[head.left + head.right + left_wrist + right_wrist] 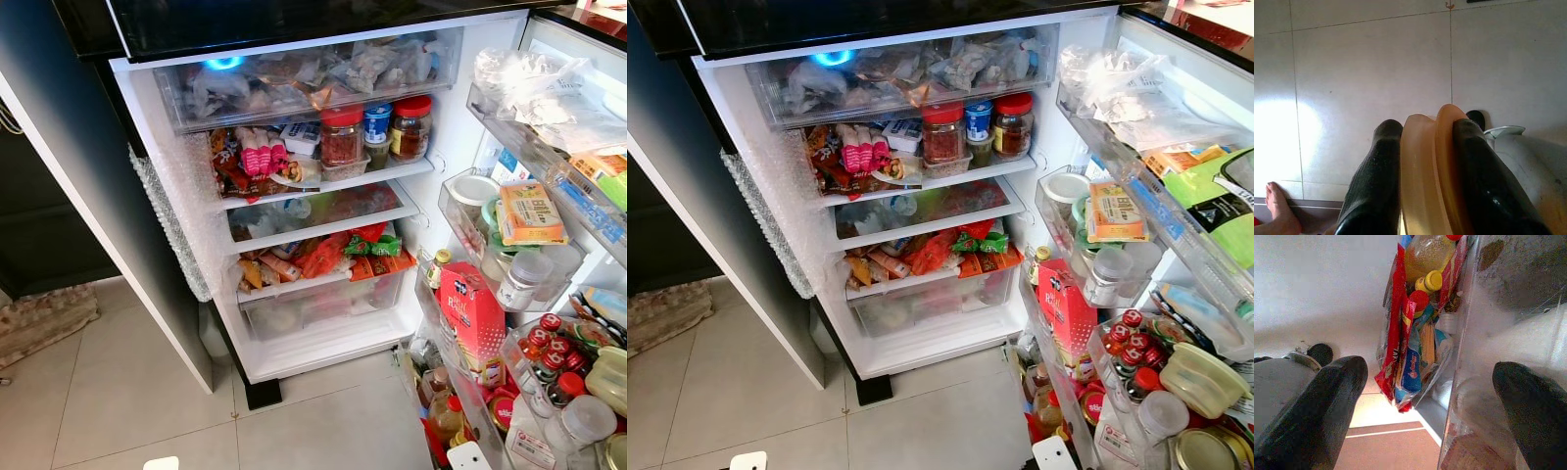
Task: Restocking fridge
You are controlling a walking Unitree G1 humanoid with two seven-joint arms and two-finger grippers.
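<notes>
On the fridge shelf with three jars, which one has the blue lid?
The middle jar, the smallest, standing between two taller red-lidded jars.

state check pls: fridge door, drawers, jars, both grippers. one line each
Fridge door: swung open, racks packed.
Top drawer: pushed in, full of bags.
Bottom drawer: pushed in.
Red-lidded jars: upright on the shelf, lids on.
Red carton: upright in a door rack.
Left gripper: shut on an orange lid-like disc, held edge-on over the floor tiles.
Right gripper: open, holding nothing.
</notes>
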